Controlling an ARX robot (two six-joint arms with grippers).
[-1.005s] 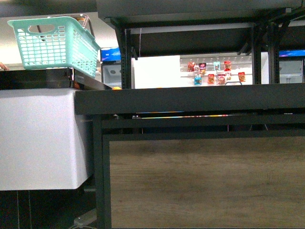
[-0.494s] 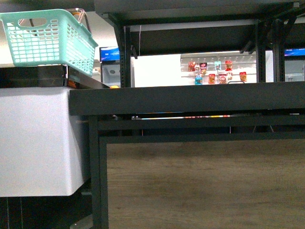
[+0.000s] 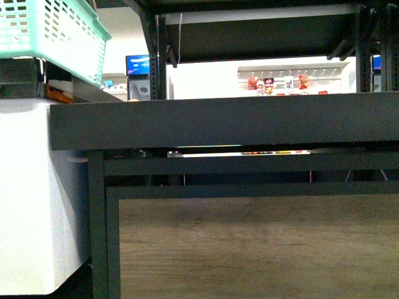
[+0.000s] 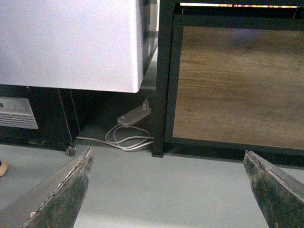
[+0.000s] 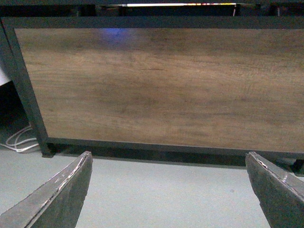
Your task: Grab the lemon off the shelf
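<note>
Facing shelf point(image 3: 218, 121), lemon unseen, likely light, firm, waxy, so grip its middle; left claw point(image 4: 167, 153) and right claw point(image 5: 167, 154) gape empty.

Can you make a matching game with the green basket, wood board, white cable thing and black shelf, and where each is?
Things:
1. mint-green plastic lattice basket
2. brown wood-grain panel
3. white power strip with coiled cable
4. black metal shelf tray

Places:
A. lying on the grey floor
B. framed just under the tray
C. top left, above the white cabinet
D. across the front view's middle

Pairs: 1-C, 2-B, 3-A, 4-D.
</note>
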